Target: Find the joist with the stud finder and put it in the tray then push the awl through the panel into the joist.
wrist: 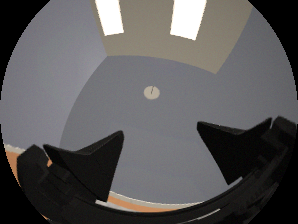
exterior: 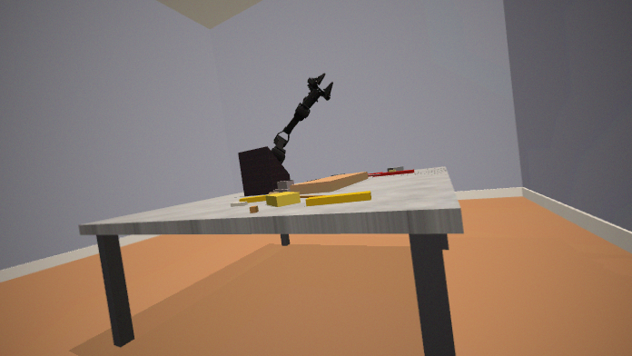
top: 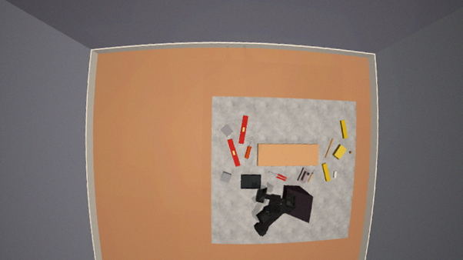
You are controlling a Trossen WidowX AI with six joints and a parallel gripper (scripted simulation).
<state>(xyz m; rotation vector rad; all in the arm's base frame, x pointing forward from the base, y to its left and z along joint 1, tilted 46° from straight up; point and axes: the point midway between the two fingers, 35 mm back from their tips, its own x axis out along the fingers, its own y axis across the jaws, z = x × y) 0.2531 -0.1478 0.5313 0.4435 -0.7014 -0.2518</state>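
Gripper (exterior: 323, 86) raised, fully open and empty, high above the counter (exterior: 409, 200); the stud finder far below is likely light and rigid, best grasped across its sides.

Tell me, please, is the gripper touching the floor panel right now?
Apart. The exterior view shows the open gripper raised high in the air, well above the floor panel lying on the table.

Lighting: even, moderate, from two bright ceiling panels (wrist: 148, 12), white and glaring in the wrist view. Shadow: soft, broad, on floor (exterior: 254, 291) under table (exterior: 281, 222). Wrist view: circular fisheye, black corners. Top view: edges bowed. All views coarse, slightly soft.
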